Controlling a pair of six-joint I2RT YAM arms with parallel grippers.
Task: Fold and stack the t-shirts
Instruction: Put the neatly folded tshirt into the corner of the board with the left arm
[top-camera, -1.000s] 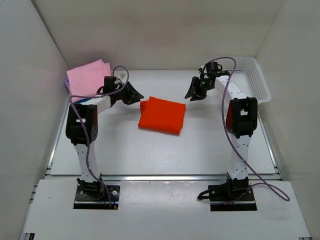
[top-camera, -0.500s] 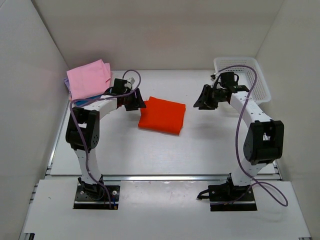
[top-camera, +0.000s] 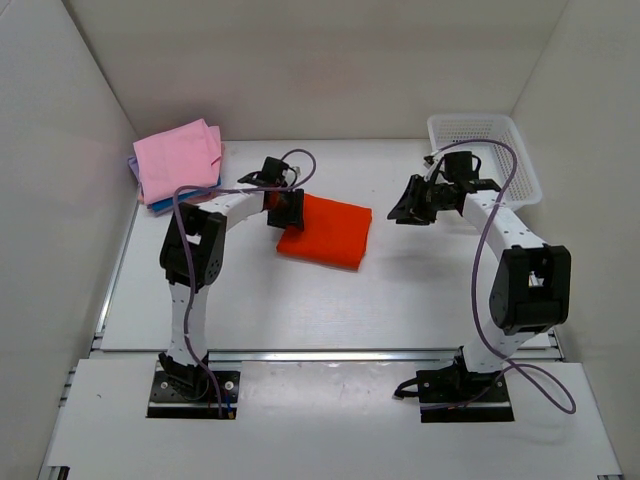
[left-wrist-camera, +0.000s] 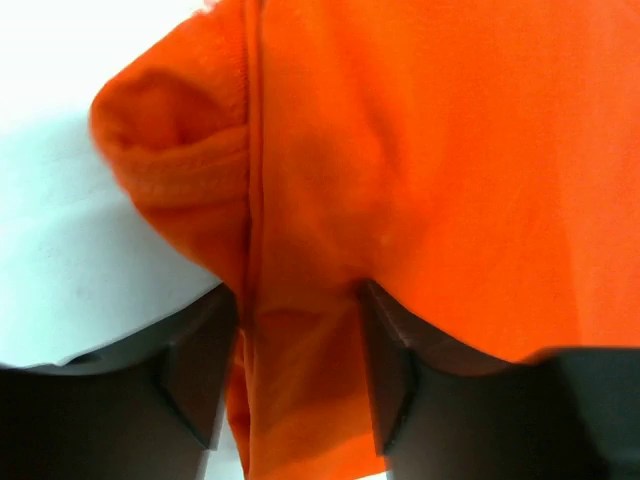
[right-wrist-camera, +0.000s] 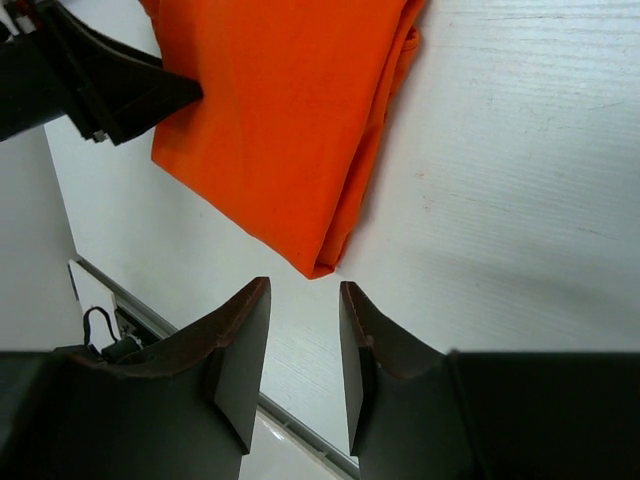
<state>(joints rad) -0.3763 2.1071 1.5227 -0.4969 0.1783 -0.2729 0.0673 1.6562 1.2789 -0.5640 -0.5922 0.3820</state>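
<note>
The orange t-shirt (top-camera: 328, 232), folded into a flat rectangle, lies mid-table. It fills the left wrist view (left-wrist-camera: 450, 150) and shows in the right wrist view (right-wrist-camera: 290, 120). My left gripper (top-camera: 288, 211) is at its left edge. In the left wrist view the left gripper (left-wrist-camera: 297, 292) is open, with the folded edge between the jaws. My right gripper (top-camera: 408, 209) hovers right of the shirt, apart from it. In its own view the right gripper (right-wrist-camera: 303, 285) is open and empty. A pink folded shirt (top-camera: 178, 157) tops a stack at the back left, with blue and purple edges (top-camera: 150, 203) beneath.
A white mesh basket (top-camera: 470, 119) stands at the back right, behind the right arm. White walls close in the table at the left, back and right. A metal rail (top-camera: 330, 353) runs along the table's near edge.
My left gripper has come down to the orange shirt's left edge. My right arm has moved right and risen, away from the shirt.
</note>
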